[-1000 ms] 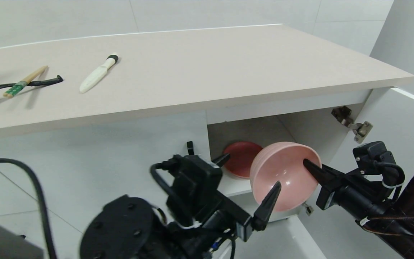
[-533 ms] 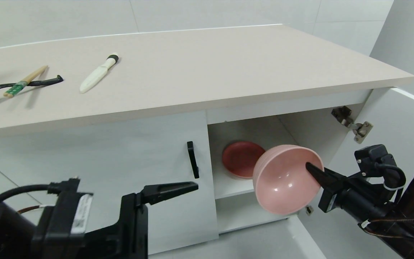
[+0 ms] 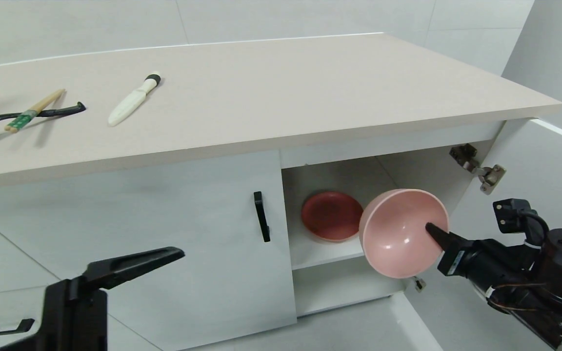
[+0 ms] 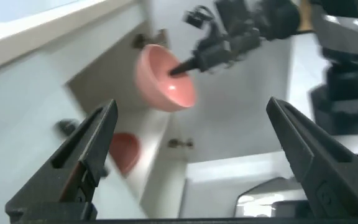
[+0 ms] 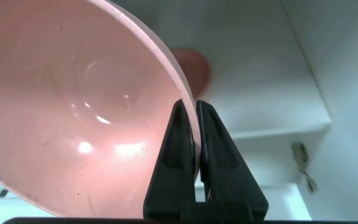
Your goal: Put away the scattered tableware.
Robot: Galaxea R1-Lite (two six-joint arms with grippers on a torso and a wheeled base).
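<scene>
A pink bowl [image 3: 400, 234] hangs tilted on its side in front of the open cabinet, and my right gripper [image 3: 437, 231] is shut on its rim. From the right wrist, the two fingers pinch the bowl's [image 5: 73, 112] edge at the gripper [image 5: 196, 109]. A red plate [image 3: 331, 215] lies on the cabinet's upper shelf just behind and left of the bowl. My left gripper [image 4: 191, 106] is open and holds nothing, down at the lower left, far from the cabinet; one finger [image 3: 130, 261] shows in the head view.
On the countertop [image 3: 310, 87] lie a cream knife [image 3: 132, 100], wooden chopsticks [image 3: 32, 111] and a black utensil [image 3: 61, 112] at the far left. The left cabinet door with its black handle [image 3: 260, 223] is closed; the right door [image 3: 549, 161] stands open.
My left arm has drawn back from the cabinet opening down to the lower left. The right gripper has carried the bowl slightly down and right, tipping it further.
</scene>
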